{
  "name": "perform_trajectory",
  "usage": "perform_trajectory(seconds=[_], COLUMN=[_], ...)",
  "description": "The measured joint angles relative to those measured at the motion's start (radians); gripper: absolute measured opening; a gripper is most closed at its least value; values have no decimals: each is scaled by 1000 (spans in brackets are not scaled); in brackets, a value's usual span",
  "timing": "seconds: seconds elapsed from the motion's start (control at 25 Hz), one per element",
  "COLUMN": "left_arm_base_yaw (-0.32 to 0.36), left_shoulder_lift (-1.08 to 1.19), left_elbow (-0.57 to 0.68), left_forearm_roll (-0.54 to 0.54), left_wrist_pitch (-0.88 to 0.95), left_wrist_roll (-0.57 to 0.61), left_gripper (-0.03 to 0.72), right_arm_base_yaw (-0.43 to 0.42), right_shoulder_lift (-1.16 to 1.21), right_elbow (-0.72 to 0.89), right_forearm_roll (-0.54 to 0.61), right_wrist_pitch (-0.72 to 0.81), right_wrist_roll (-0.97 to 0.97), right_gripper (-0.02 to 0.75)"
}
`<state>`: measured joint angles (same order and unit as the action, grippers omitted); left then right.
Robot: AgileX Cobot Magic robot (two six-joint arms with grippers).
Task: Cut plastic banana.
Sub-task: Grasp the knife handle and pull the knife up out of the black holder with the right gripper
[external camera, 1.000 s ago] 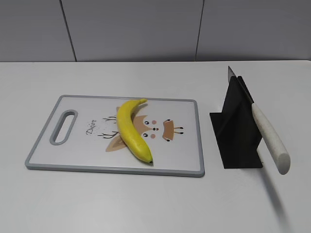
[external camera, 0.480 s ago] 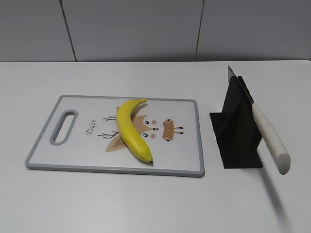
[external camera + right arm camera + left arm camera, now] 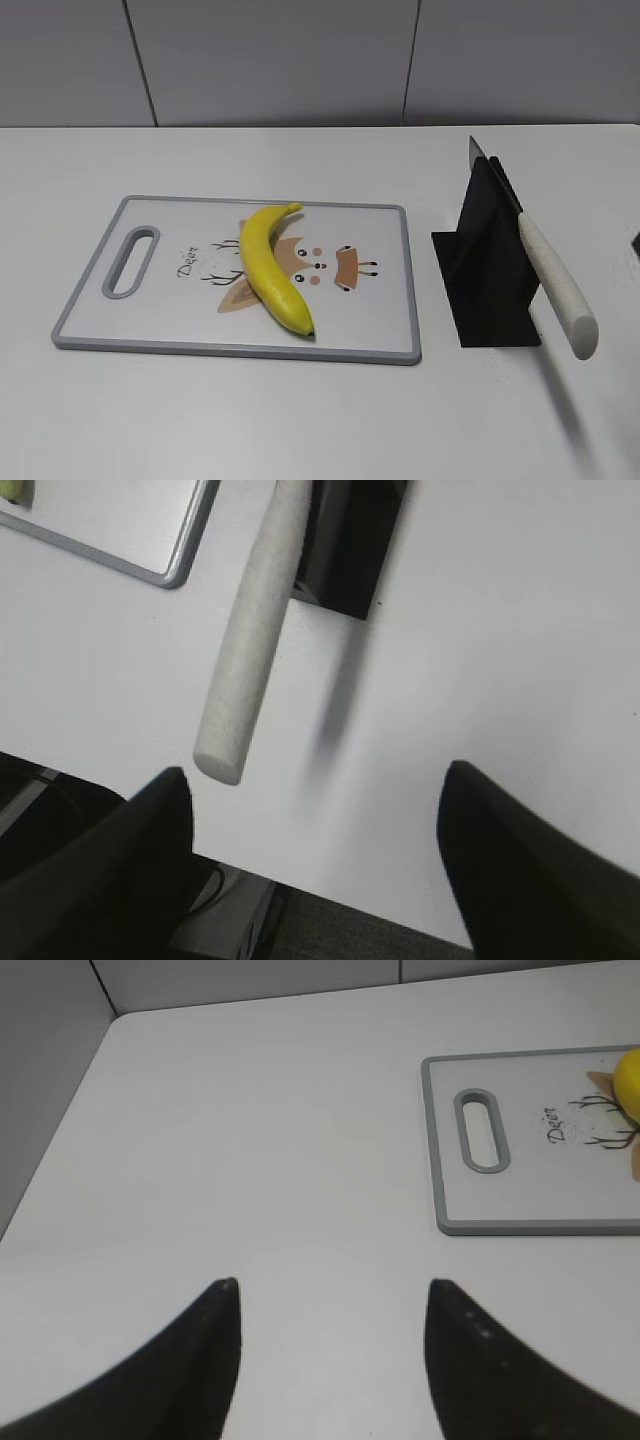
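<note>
Plastic banana: the plastic banana (image 3: 272, 266) lies on the cutting board (image 3: 380, 330), just left of centre in the exterior view, stem toward the upper right and dark tip toward the lower right. It covers part of the printed deer face. Only a yellow sliver of it shows at the right edge of the left wrist view (image 3: 629, 1082).

Cutting board: white with a grey rim and a slot handle at its left end, flat on the white tabletop (image 3: 300, 420). Its handle end fills the upper right of the left wrist view (image 3: 440, 1160).

Knife: the knife (image 3: 556, 283) leans in a black stand (image 3: 490, 285) at the right of the exterior view, pale handle pointing to the lower right, blade tip sticking up behind the stand. In the right wrist view the handle (image 3: 250, 630) slants down the upper left of the frame, free of both fingers.

Left gripper: the left gripper (image 3: 330, 1360) sits over bare tabletop at the bottom of its view, well to the left of the board. Its fingers (image 3: 205, 1360) are spread wide and hold nothing.

Right gripper: the right gripper (image 3: 315, 860) is at the bottom of its view, fingers (image 3: 520, 870) spread wide and holding nothing, the knife handle's end near the left one.
</note>
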<state>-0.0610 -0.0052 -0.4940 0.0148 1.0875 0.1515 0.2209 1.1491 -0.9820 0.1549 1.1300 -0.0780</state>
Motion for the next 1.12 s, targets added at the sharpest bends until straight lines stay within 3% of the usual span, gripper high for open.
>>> perform_trajectory(seconds=[0.44, 1.0, 1.12], left_arm_base_yaw=[0, 0, 0], left_shoulder_lift=[0, 0, 0], left_elbow=[0, 0, 0], left_forearm_roll=[0, 0, 0], left_wrist_pitch=[0, 0, 0], left_wrist_roll=[0, 0, 0], left_gripper=[571, 571, 571], right_arm_base_yaw=[142, 147, 147], right_shoulder_lift=[295, 508, 508], right_elbow=[-74, -77, -77], right_forearm_roll=[-28, -59, -59], right_wrist_pitch=[-78, -105, -112], right_wrist_roll=[133, 217, 232], right_gripper=[588, 539, 473])
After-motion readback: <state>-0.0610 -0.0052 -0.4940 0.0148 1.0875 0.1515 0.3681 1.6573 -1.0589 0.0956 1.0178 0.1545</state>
